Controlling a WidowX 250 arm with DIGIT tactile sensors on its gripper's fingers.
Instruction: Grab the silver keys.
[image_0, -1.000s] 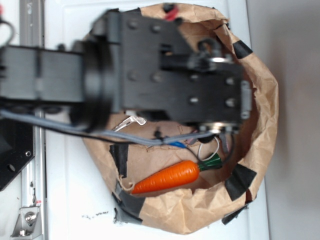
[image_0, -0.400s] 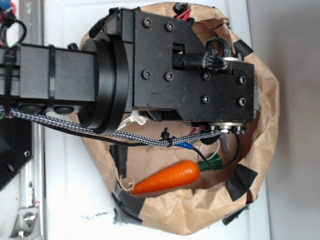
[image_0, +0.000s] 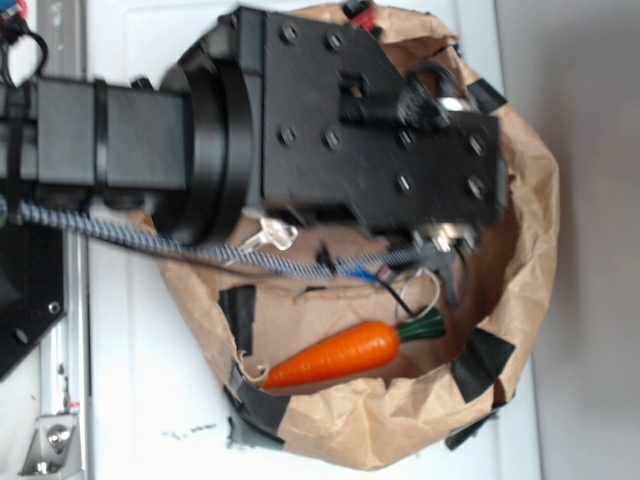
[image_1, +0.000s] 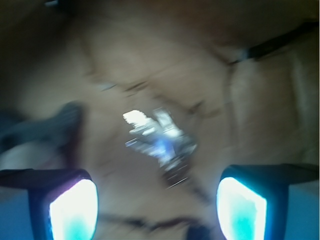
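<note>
Two pale claw fingers (image_1: 74, 210) spread wide, now swung in over the crumpled brown paper bowl (image_0: 520, 300), shiny silver metal keys (image_1: 160, 137) lying centred between and beyond them, ungrasped.

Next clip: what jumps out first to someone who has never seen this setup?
The big black robot arm fills the upper half of the exterior view, hanging over a crumpled brown paper bag. Below it, a bright orange carrot lies in the bag. In the blurred wrist view, the silver keys glint on the paper ahead of the open gripper, untouched.
</note>
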